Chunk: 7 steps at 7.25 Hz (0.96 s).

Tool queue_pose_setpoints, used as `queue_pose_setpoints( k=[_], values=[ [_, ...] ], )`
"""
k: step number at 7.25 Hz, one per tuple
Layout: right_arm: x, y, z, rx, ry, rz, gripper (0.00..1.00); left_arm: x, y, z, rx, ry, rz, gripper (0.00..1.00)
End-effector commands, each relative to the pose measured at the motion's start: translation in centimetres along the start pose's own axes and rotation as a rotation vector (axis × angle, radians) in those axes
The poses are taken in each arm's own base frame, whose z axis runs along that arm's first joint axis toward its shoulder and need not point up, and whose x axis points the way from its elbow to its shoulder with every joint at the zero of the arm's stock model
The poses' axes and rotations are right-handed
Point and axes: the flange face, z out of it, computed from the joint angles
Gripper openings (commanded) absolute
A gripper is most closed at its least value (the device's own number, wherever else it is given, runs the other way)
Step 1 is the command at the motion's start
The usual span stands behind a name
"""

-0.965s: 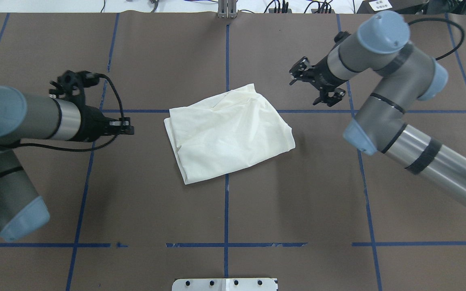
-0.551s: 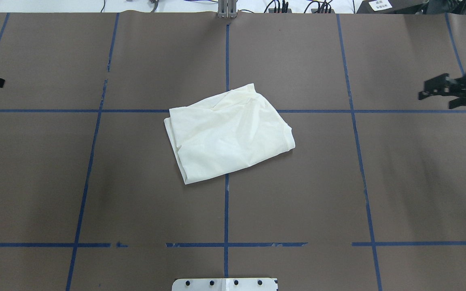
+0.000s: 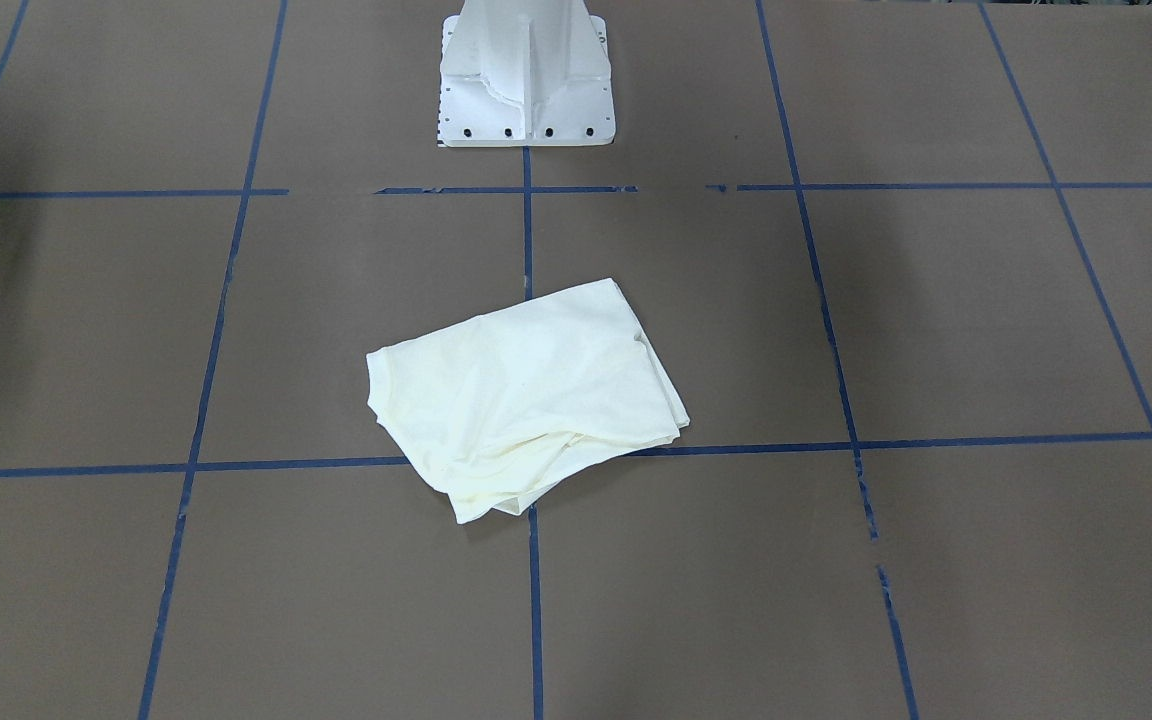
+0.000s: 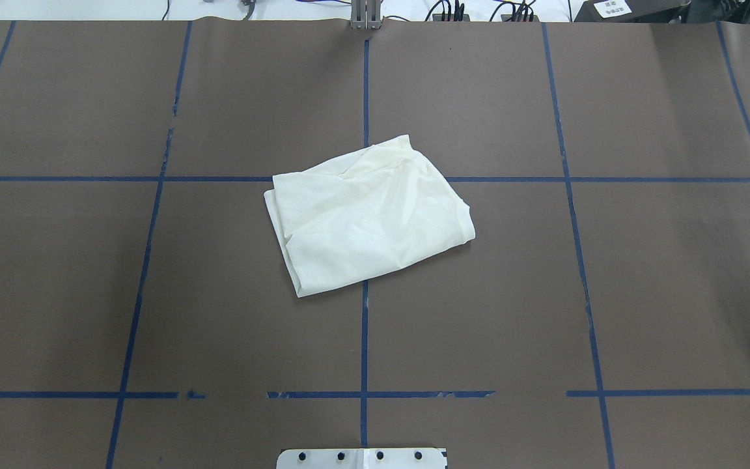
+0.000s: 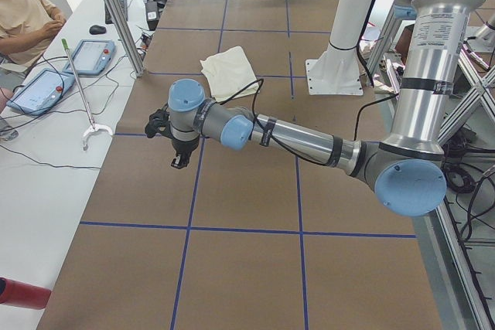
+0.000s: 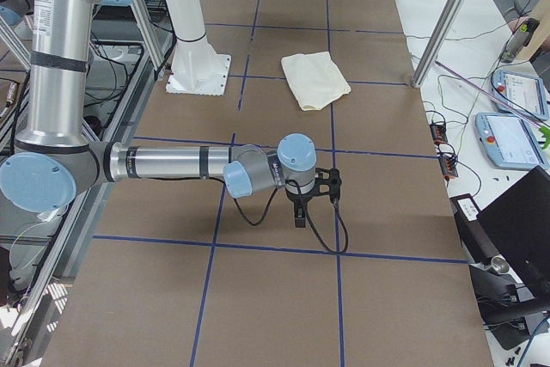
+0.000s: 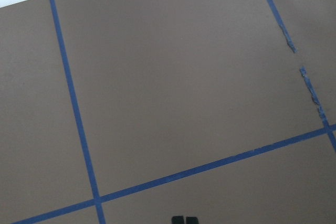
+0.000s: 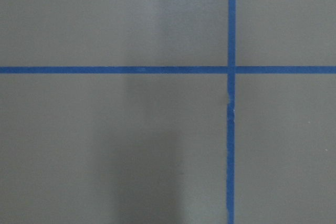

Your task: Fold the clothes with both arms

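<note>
The cream shirt (image 4: 368, 218) lies folded into a rough rectangle at the table's middle, plain side up, with no print showing. It also shows in the front view (image 3: 526, 395) and both side views (image 5: 228, 67) (image 6: 315, 79). Both arms are off it and far apart. My left gripper (image 5: 179, 161) hangs over bare table near the left end; in the left wrist view its fingertips (image 7: 180, 220) sit close together with nothing between them. My right gripper (image 6: 298, 219) hangs over bare table near the right end; I cannot tell whether it is open or shut.
The white pedestal base (image 3: 526, 70) stands at the robot's side of the table. Blue tape lines (image 4: 364, 98) grid the brown tabletop. A seated person (image 5: 23, 13) and tablets (image 5: 39, 90) are beyond the far edge, beside aluminium posts (image 6: 447, 19).
Both arms have swung outward from beside the shirt and left the overhead view, the left one to the left, the right one to the right. The shirt has not moved.
</note>
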Motion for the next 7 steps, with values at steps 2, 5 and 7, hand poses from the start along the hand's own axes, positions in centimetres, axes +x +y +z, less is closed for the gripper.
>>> queue_pose_setpoints(
  k=[2,5,7],
  values=[
    [0.8,0.6,-2.2,-0.089,0.029,0.006,1.00,-2.4,-1.4,0.1,-0.119,0.041,-0.162,1.00],
    [-0.5,-0.8,-2.4,-0.115,0.028,0.009,1.00,-7.4,-0.9,-0.4,-0.118,-0.039,-0.005,1.00],
    [-1.0,-1.1,-1.8,-0.128,0.023,-0.001,1.00,-11.9,1.2,-0.9,-0.119,-0.037,-0.084,1.00]
  ],
)
